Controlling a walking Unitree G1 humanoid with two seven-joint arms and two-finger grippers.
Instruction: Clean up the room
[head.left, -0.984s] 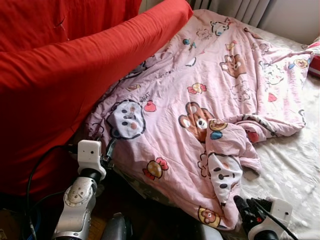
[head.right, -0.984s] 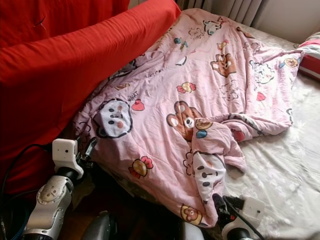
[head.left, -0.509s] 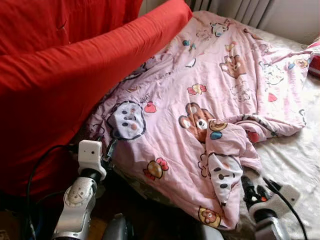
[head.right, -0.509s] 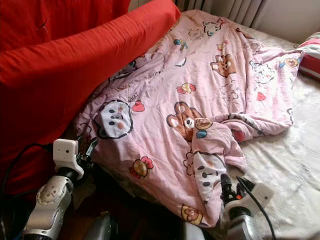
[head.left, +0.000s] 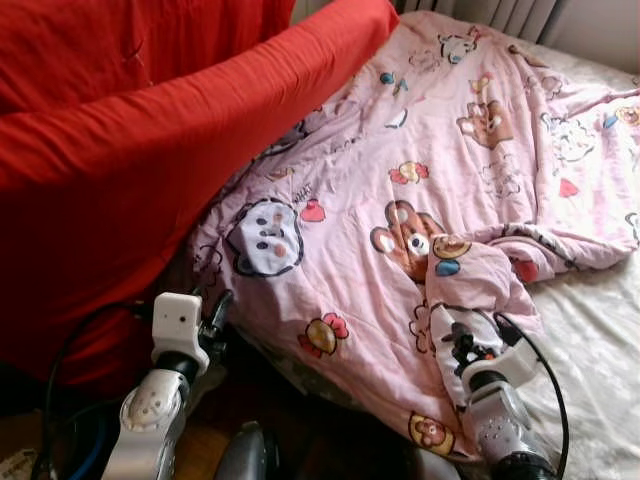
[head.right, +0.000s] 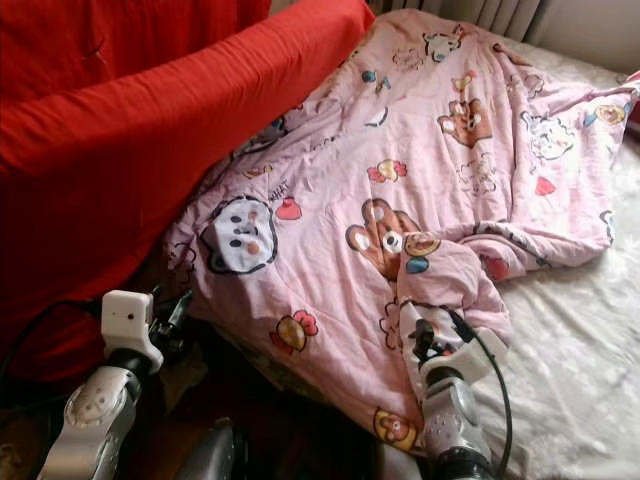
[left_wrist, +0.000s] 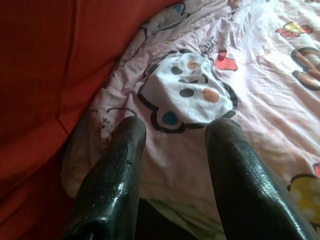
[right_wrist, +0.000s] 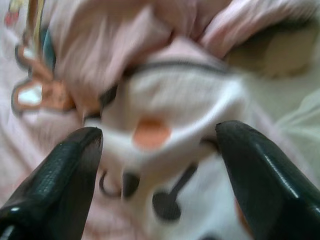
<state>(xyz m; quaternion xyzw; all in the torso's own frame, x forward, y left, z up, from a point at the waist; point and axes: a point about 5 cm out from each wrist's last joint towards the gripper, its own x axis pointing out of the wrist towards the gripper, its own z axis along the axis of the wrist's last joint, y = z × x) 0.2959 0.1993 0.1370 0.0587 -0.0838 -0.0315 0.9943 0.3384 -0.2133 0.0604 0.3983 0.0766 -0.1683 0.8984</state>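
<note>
Soft matt pink printed cloth quilt (head.left: 440, 150), matt red cloth cover (head.left: 130, 130), glossy black textured fingers (left_wrist: 112, 185)

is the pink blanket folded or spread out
Mostly spread: the pink blanket lies open and rumpled over the bed, one corner bunched.

A pink quilt (head.left: 440, 180) printed with cartoon bears and animals is spread rumpled across the bed. One corner is folded back over itself toward 5 o'clock, beside a red blanket (head.left: 130, 150) at 9 o'clock.

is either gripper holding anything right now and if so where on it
Nothing is held. The right gripper has open jaws at the pink blanket's folded corner; the left gripper is open near its edge.
</note>
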